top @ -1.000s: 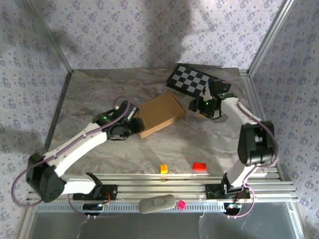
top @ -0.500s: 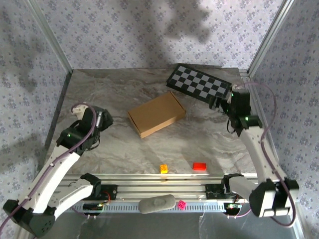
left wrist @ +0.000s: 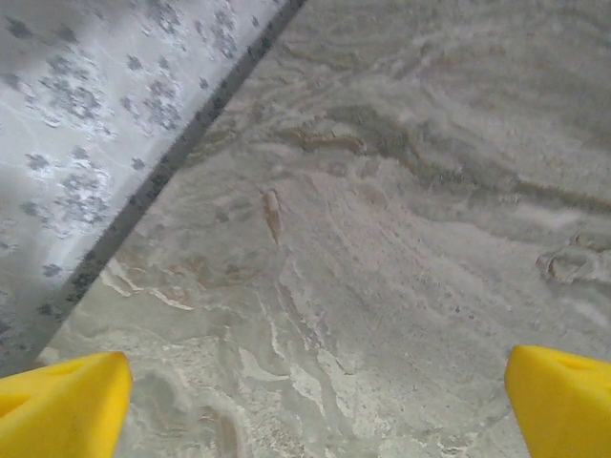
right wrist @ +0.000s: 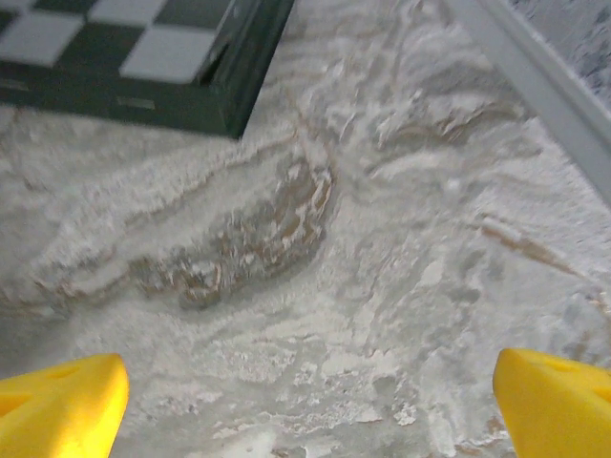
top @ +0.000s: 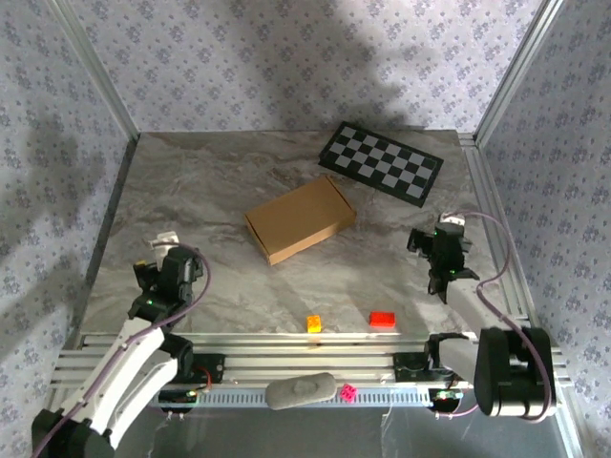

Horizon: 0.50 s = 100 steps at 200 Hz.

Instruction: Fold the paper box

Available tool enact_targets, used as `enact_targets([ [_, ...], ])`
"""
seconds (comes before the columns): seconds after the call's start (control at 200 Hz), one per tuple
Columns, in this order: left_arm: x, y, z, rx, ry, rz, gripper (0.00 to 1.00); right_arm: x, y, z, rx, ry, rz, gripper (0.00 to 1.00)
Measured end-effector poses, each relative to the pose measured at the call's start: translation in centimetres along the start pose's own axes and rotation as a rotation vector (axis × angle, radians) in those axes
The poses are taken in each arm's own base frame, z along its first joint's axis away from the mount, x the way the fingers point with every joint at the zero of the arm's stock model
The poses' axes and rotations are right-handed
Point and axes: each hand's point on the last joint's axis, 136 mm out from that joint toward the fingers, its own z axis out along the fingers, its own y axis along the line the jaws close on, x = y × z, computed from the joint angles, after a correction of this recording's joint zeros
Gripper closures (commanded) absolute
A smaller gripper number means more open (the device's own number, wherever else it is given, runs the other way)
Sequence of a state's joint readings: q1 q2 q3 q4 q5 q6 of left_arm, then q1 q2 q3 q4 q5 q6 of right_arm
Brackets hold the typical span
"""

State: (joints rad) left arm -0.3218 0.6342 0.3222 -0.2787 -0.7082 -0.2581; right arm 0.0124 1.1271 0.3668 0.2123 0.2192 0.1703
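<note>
The plain brown corrugated cardboard paper box (top: 300,218) lies closed and flat near the middle of the grey marble-patterned table (top: 210,181), its top face bare and unprinted. It sits well apart from both sets of jaws, ahead and to the right of the left gripper (top: 160,253) and ahead and to the left of the right gripper (top: 437,232). In the left wrist view the left gripper (left wrist: 305,410) stands wide open, with its yellow fingertips (left wrist: 62,405) at the frame's lower corners and bare table between them. The right gripper (right wrist: 305,401) is spread just as wide and holds nothing, yellow fingertips (right wrist: 57,396) far apart. Ahead of the right jaws lies the black-and-white checkered board (right wrist: 143,48), flat beyond the box (top: 381,163). Behind both jaws, near the front rail, sit a small orange block (top: 313,323) and a red block (top: 383,319), apart from each other.
</note>
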Motion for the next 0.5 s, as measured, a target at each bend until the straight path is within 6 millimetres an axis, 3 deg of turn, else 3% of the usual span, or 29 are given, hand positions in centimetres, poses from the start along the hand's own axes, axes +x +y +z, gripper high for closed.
enact_targets([
  [0.115, 2.6, -0.5, 2.4, 0.036, 0.025, -0.006, 0.00, 0.5, 1.4, 2.1, -0.064, 0.013, -0.075, 0.00],
  [0.19, 3.1, -0.3, 4.0, 0.046, 0.048, -0.044, 0.00, 0.0, 2.3, 3.5, -0.105, 0.012, -0.112, 0.00],
  [0.33, 2.4, -1.0, 7.5, 0.092, 0.067, -0.101, 0.00, -2.5, 3.1, 6.0, -0.157, -0.029, -0.125, 0.00],
  [0.425, 1.0, -2.9, 9.6, 0.164, 0.047, -0.101, 0.00, -3.3, 3.0, 5.7, -0.171, -0.092, -0.123, 0.00],
  [0.5, -0.6, -4.6, 10.8, 0.228, 0.000, -0.091, 0.01, -2.8, 3.2, 5.2, -0.184, -0.119, -0.131, 0.00],
])
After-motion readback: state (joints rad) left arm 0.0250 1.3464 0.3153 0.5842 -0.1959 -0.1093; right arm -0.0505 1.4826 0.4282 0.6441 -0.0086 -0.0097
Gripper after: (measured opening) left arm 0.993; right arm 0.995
